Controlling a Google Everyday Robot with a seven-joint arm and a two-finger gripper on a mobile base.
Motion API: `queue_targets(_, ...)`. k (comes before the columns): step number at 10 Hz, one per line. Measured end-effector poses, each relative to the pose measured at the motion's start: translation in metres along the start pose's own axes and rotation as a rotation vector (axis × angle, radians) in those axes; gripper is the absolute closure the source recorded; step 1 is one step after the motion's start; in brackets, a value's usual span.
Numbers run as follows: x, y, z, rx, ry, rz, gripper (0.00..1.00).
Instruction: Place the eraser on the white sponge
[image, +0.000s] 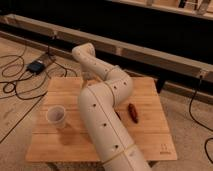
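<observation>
Wooden table (150, 135) crossed by the white arm (105, 110), paper cup (56, 116) near its left edge, reddish-brown object (133, 112) to the right. Gripper hidden behind the arm's far bend at the table's back edge. Eraser and white sponge unseen; judged light, stiff, best pinched across its short sides.
</observation>
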Motion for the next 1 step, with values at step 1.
queue_targets(1,0.0000,0.0001,0.0000,0.000,0.000,0.000,0.20)
